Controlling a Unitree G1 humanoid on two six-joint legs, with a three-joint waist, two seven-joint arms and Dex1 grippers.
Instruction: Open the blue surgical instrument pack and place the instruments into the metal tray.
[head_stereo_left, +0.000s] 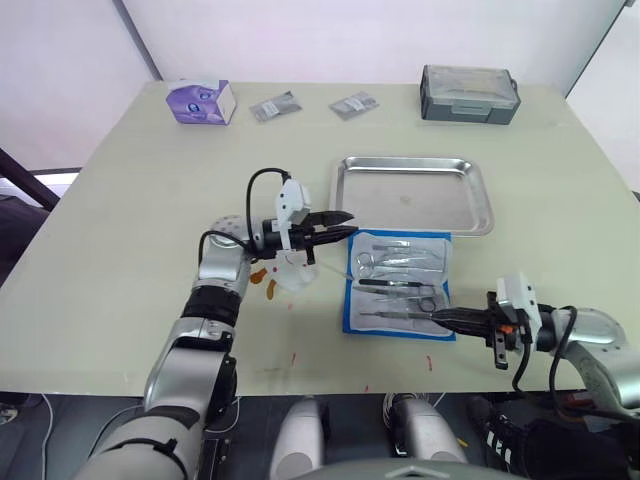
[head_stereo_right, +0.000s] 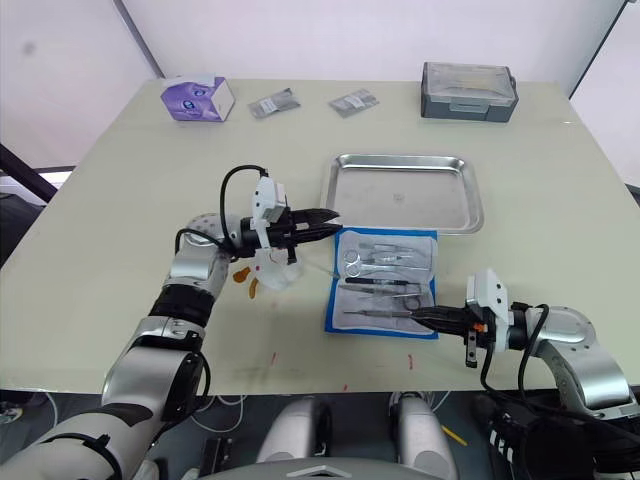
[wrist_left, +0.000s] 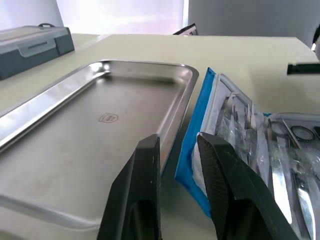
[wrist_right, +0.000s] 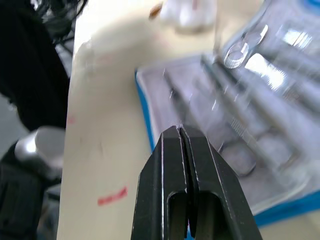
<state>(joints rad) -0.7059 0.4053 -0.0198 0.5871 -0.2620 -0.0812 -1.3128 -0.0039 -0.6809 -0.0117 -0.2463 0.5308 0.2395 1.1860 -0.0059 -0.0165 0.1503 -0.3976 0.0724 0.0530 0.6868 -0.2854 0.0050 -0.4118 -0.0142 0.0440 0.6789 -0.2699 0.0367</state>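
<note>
Two grippers hover low over a pale table (head_stereo_left: 150, 200) with white walls behind. The left gripper (head_stereo_left: 345, 224), fingers slightly apart, sits at the pack's (head_stereo_left: 352, 312) far-left corner beside the tray (head_stereo_left: 482, 205). The right gripper (head_stereo_left: 440, 318), fingers pressed together, touches the pack's near-right edge. Instruments (head_stereo_left: 400, 284) lie on the opened pack.

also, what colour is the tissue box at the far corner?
Purple, with white patterning on its sides; the tissue box shows best in the left eye view.

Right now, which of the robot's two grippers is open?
The left gripper, beside the metal tray: its two black fingers stand apart with a gap between them. The right gripper, at the blue surgical instrument pack, has its fingers pressed together.
</note>
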